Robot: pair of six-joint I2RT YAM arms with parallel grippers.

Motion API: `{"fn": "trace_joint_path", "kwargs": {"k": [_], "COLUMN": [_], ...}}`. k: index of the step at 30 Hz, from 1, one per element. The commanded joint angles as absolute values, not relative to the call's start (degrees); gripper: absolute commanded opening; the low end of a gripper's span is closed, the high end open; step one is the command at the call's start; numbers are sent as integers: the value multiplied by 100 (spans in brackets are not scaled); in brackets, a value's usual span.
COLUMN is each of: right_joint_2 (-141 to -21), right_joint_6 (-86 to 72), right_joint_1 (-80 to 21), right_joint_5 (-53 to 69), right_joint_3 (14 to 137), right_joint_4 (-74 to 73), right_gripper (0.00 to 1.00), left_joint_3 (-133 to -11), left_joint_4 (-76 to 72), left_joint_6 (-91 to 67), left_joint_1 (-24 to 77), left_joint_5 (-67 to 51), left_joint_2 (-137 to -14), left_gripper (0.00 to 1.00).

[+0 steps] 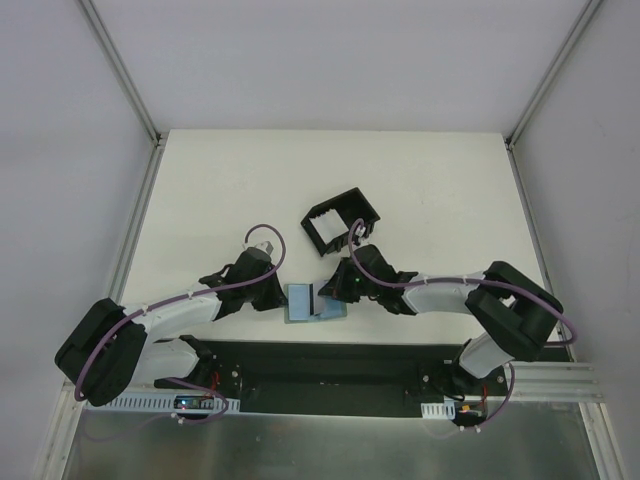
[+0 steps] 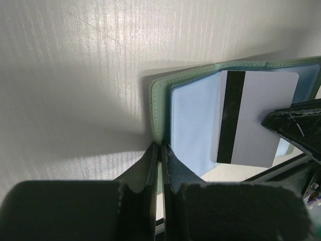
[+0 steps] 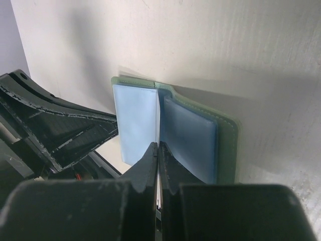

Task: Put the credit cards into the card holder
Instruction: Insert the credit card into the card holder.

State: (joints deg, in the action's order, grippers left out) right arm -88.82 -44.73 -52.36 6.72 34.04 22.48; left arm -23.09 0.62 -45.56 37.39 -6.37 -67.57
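Both arms reach to the middle of the white counter (image 1: 420, 190) and meet over the card holder, an open grey-green case (image 2: 156, 100) lying near the front edge.

The left tool (image 2: 160, 150) has its fingers pressed together, pinching the middle of the left edge of the case's cover; a sliver of green shows between them.

The right tool (image 3: 158, 150) is also pressed together. It grips a whitish card (image 2: 261, 100) with a dark stripe, which stands on edge over the open case. The right wrist camera sees this card only as a thin pale line between the fingers.

Inside the case are light-blue leaves (image 3: 134, 120) on both sides of the fold. Whether one of them is a blue card cannot be told.

A black open-topped box with something white in it sits further back on the counter. It is apart from the case and close behind the right tool.
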Motion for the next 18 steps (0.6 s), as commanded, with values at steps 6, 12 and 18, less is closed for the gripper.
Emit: {"fn": "trace_joint_path", "kwargs": {"k": [6, 12, 18], "right_joint_2": [-9027, -8746, -8982], "right_joint_6": [-4764, -4536, -4403], "right_joint_1": [-5282, -5238, -5142], "right_joint_5": [800, 870, 1335], "right_joint_3": [3261, 3138, 3357], "right_joint_4": [2611, 2435, 2372], "right_gripper": [0, 1, 0], "left_joint_3": [-2232, -2241, -2276], "left_joint_4": [413, 422, 431], "left_joint_6": [-4456, -4342, -4280], "left_joint_1": [3691, 3648, 3586], "left_joint_5": [-492, -431, -439], "left_joint_2": [-6908, -6917, -6952], "left_gripper": [0, 0, 0]}}
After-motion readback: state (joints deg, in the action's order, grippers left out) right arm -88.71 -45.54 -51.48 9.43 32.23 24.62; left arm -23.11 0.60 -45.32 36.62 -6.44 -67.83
